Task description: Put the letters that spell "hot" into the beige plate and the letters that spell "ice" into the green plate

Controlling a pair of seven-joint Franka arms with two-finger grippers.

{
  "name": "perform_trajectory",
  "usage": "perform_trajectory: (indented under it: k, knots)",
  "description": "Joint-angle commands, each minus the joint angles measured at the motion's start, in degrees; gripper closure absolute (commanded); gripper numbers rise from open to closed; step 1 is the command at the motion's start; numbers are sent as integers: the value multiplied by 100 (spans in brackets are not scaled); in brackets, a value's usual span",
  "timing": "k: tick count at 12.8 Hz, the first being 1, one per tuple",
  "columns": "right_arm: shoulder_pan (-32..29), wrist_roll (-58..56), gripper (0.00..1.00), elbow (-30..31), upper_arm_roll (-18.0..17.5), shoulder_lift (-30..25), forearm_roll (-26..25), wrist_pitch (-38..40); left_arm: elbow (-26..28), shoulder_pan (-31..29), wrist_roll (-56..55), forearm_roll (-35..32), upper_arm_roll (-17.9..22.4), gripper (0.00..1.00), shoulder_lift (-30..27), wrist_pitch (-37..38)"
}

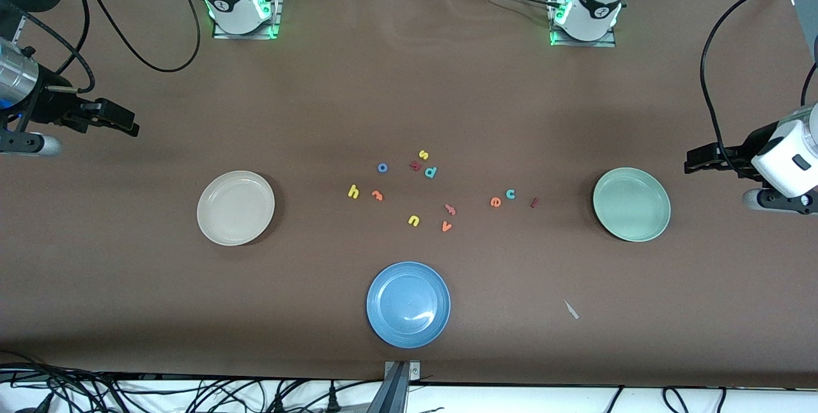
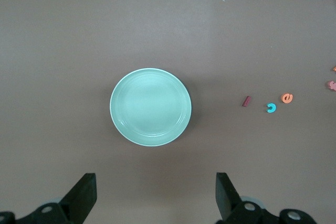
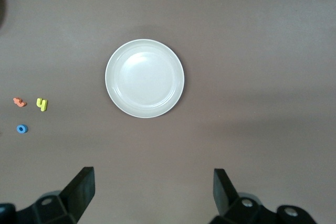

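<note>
While both plates lie bare, each released end effector hangs beside its plate, letters apart.

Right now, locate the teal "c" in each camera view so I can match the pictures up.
Front view: the teal c lies between the orange e and the dark red i, toward the green plate.
Left wrist view: the c sits between the i and the e, beside the green plate.
Right wrist view: not in it.
Shared landmark: the green plate.
</note>
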State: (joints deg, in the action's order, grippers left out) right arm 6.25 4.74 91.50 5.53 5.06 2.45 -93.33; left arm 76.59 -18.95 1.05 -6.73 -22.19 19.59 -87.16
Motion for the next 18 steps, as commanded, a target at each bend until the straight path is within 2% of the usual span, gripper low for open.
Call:
perform_trajectory:
  k: [1,18]
  knots:
    - [34,-79,0,52,45,-32,28,25,338,-65,97,31,13,1,-236,-239]
    - [34,-61,0,280,27,-146,37,184,497,-56,71,40,4,1,-324,-337]
